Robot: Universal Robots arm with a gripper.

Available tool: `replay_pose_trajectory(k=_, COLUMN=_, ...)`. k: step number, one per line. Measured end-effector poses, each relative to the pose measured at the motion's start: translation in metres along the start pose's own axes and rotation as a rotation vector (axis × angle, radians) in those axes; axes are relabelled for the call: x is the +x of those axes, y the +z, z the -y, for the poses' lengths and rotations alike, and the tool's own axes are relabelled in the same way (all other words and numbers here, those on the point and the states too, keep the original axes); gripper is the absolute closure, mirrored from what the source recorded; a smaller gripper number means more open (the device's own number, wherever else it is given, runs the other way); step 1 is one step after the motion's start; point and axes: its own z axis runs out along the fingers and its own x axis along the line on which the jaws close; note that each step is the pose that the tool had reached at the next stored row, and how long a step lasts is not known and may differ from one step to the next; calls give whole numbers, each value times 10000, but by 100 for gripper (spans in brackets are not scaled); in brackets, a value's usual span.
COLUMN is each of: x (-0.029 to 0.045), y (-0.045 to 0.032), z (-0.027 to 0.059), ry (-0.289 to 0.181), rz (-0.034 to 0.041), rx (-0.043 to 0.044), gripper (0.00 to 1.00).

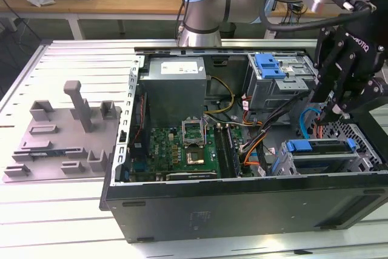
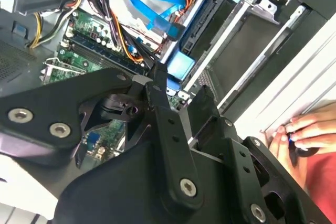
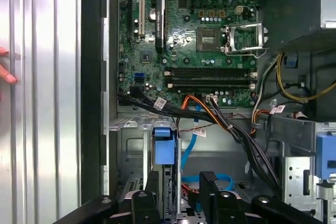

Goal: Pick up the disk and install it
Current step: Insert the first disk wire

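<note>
The disk [image 1: 318, 157] stands on edge in the drive bay at the exterior view's right end of the open computer case [image 1: 242, 210]. Its blue carrier frame runs along its upper edge. My gripper [image 1: 332, 118] hangs just above it, open, with nothing between the fingers. In the first wrist view the two black fingers [image 3: 209, 184] stand apart, and the disk's blue tab [image 3: 164, 148] lies just beyond them. The second wrist view shows the gripper [image 2: 179, 90] with the blue carrier [image 2: 181, 66] close past its tips.
Inside the case lie a green motherboard [image 1: 182, 150], a grey power supply box [image 1: 176, 83], a perforated cage with a blue clip [image 1: 270, 65], and orange and blue cables [image 1: 254, 144]. A grey fixture plate [image 1: 60, 137] lies beside the case. A person's hand [image 2: 304, 129] rests just outside the case wall.
</note>
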Motion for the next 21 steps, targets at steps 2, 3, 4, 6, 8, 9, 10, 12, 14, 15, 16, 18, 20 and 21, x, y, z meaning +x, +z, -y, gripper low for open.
replay_pose_trajectory(k=2, x=-1, y=-1, z=2, ry=253, rz=-2, rx=2, gripper=56)
replay_pose_trajectory(k=3, x=-2, y=0, z=3, ry=439, rz=1, rx=3, gripper=56)
replay_pose_trajectory(k=4, x=-2, y=0, z=3, ry=566, rz=2, rx=5, gripper=56)
replay_pose_trajectory(k=6, x=-14, y=0, z=17, ry=925, rz=5, rx=7, gripper=56)
replay_pose_trajectory(k=8, x=-89, y=1, z=32, ry=950, rz=-65, rx=12, gripper=56)
replay_pose_trajectory(k=9, x=-169, y=1, z=45, ry=951, rz=-152, rx=16, gripper=56)
replay_pose_trajectory(k=10, x=-223, y=1, z=59, ry=952, rz=-232, rx=17, gripper=56)
replay_pose_trajectory(k=12, x=-276, y=1, z=88, ry=952, rz=-343, rx=16, gripper=56)
replay_pose_trajectory(k=14, x=-308, y=1, z=125, ry=953, rz=-463, rx=-20, gripper=56)
replay_pose_trajectory(k=15, x=-325, y=1, z=156, ry=953, rz=-547, rx=-80, gripper=56)
replay_pose_trajectory(k=16, x=-343, y=2, z=183, ry=951, rz=-623, rx=-161, gripper=56)
replay_pose_trajectory(k=18, x=-375, y=4, z=230, ry=949, rz=-765, rx=-320, gripper=56)
replay_pose_trajectory(k=20, x=-402, y=5, z=272, ry=949, rz=-888, rx=-450, gripper=56)
replay_pose_trajectory(k=21, x=-422, y=6, z=310, ry=947, rz=-984, rx=-537, gripper=56)
